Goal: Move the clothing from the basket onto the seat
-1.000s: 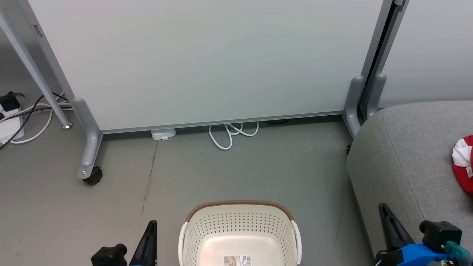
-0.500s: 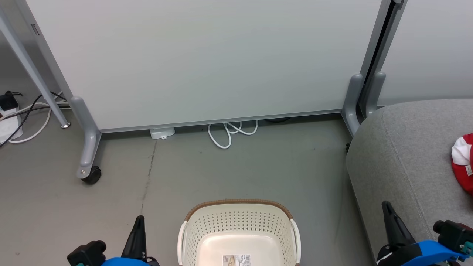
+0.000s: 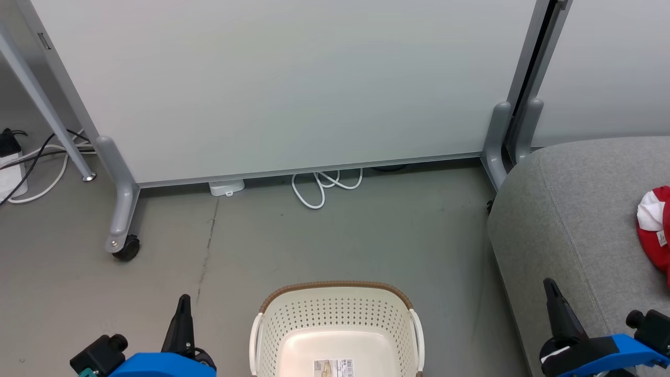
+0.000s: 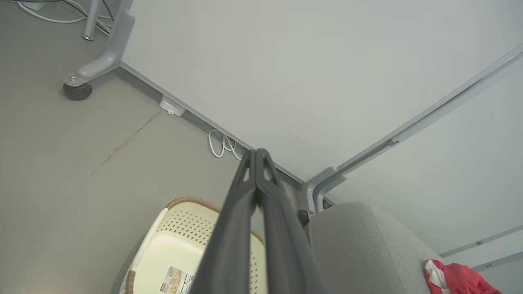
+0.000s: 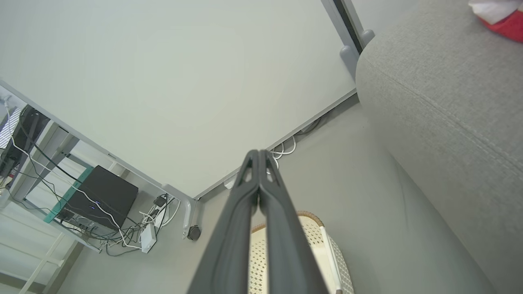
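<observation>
Both of my tools are hanging low at my sides. My left gripper is pointing up just left of the basket, its two dark fingers pressing tight together. My right gripper is pointing up in front of the seat's near corner, its fingers likewise meeting at the tips with nothing between them. Between the two, the basket is sitting on the grey floor, a label showing on its pale base. Off to my right, the clothing is lying on the seat, red with a white patch and running past the edge of the head view. Farther back, a white cable is curling under a pale wheeled panel.
</observation>
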Controlling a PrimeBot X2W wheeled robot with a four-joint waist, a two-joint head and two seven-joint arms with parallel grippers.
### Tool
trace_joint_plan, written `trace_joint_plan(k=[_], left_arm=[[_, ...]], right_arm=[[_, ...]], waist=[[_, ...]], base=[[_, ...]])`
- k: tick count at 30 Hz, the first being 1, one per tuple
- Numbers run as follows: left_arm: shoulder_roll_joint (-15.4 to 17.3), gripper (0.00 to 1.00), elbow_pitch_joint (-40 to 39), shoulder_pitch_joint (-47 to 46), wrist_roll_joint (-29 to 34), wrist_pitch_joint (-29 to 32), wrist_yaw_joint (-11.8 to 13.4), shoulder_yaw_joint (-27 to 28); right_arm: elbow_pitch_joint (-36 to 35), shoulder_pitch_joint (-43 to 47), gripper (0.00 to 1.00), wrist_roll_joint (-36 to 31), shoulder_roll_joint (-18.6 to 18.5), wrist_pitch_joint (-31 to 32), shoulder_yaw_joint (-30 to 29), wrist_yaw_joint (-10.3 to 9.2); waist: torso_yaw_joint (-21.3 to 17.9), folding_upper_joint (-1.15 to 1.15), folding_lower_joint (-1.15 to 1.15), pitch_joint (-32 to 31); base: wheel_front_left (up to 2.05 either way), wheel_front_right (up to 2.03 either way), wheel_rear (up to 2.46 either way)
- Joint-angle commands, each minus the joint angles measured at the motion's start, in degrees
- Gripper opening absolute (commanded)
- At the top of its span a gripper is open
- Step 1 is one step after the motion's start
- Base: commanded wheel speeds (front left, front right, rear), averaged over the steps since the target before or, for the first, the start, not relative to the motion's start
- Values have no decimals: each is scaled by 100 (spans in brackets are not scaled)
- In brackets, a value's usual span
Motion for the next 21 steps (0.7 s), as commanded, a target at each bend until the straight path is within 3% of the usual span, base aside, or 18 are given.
trace_joint_plan(k=[1, 21], left_arm=[[7, 0, -117, -200, -172, 42, -2, 52], [-6, 0, -298, -324, -1420, 406, -3, 312]], right_arm=[[-62, -199, 0, 201, -25, 20, -16, 1], [-27, -333, 0, 1610, -31, 218, -41, 2]], waist=[[-4, 0, 0, 3], [-61, 0, -1, 43]], base=[[0, 0, 0], [0, 0, 0]])
